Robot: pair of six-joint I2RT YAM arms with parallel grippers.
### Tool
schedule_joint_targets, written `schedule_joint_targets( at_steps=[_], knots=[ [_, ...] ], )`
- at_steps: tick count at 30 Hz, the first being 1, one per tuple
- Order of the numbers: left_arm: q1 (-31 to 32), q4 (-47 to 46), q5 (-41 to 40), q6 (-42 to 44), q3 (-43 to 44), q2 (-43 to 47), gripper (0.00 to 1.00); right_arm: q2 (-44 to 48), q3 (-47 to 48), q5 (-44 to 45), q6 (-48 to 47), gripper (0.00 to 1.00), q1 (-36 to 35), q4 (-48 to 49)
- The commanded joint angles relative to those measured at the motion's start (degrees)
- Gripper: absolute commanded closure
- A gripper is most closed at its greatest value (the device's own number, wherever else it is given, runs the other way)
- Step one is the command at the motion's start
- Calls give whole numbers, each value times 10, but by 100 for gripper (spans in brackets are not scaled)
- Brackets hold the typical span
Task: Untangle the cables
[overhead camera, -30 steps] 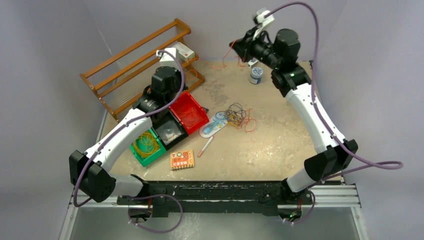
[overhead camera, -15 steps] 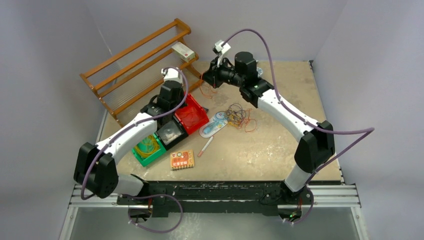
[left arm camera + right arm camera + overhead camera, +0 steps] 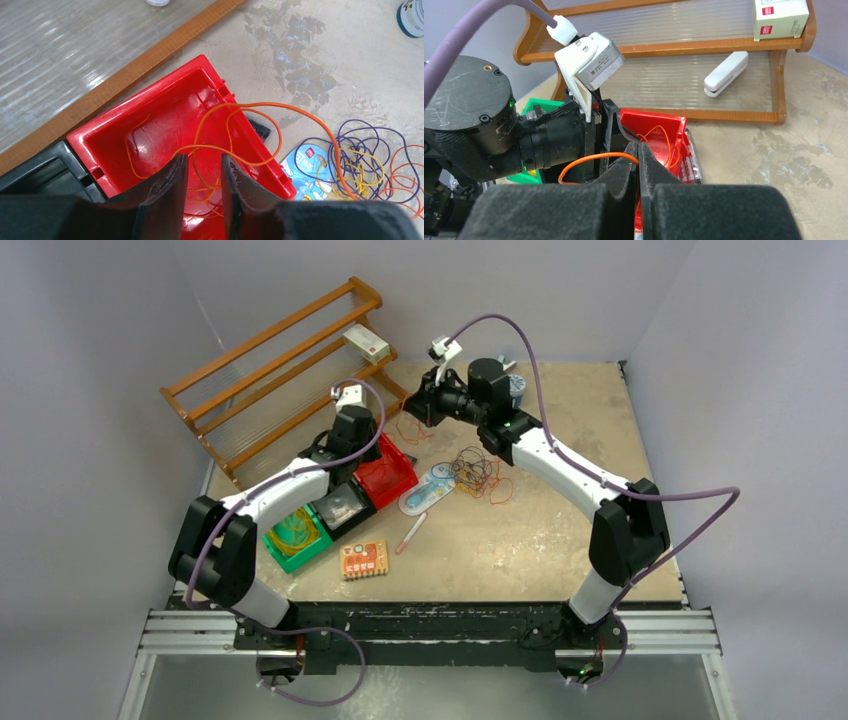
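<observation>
A tangle of cables [image 3: 475,472], dark purple, yellow and orange, lies mid-table partly over a blue packet; the left wrist view shows the tangle [image 3: 365,160] at the right. An orange cable [image 3: 250,107] hangs from my right gripper over the red bin [image 3: 150,95] and loops there. My left gripper [image 3: 204,157] hovers over that bin, open a little, with nothing pinched; the orange loops show below the gap. My right gripper [image 3: 638,145] is shut on the orange cable [image 3: 599,159] just above the red bin [image 3: 674,122], close to the left wrist. From above, the right gripper [image 3: 408,408] sits behind the red bin [image 3: 395,475].
A wooden rack [image 3: 270,370] with a white box [image 3: 365,340] stands back left. A black bin [image 3: 340,505] and a green bin [image 3: 295,530] holding a yellow coil adjoin the red one. Blue packet [image 3: 425,490], pen [image 3: 410,532] and orange box [image 3: 363,558] lie nearby. A jar [image 3: 515,385] stands behind the right arm.
The right arm has swung from the back right leftward to the red bin, carrying the orange cable. The left arm has come down toward the bin and its jaws have parted.
</observation>
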State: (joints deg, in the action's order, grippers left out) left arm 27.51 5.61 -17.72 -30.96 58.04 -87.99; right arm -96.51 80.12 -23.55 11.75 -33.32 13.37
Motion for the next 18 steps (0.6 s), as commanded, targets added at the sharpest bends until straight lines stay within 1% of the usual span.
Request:
schedule_joint_targets(
  at_steps=[1, 4, 14, 18],
  knots=[
    [-6, -19, -7, -12, 3, 12, 66, 2, 4, -14, 13, 100, 0, 53],
    [-7, 2, -18, -9, 5, 29, 60, -7, 6, -19, 20, 100, 0, 60],
    [-8, 65, -64, -6, -15, 143, 53, -68, 54, -51, 35, 100, -7, 72],
    [-8, 81, -105, 13, -16, 190, 52, -93, 82, -55, 37, 100, -18, 67]
  ],
)
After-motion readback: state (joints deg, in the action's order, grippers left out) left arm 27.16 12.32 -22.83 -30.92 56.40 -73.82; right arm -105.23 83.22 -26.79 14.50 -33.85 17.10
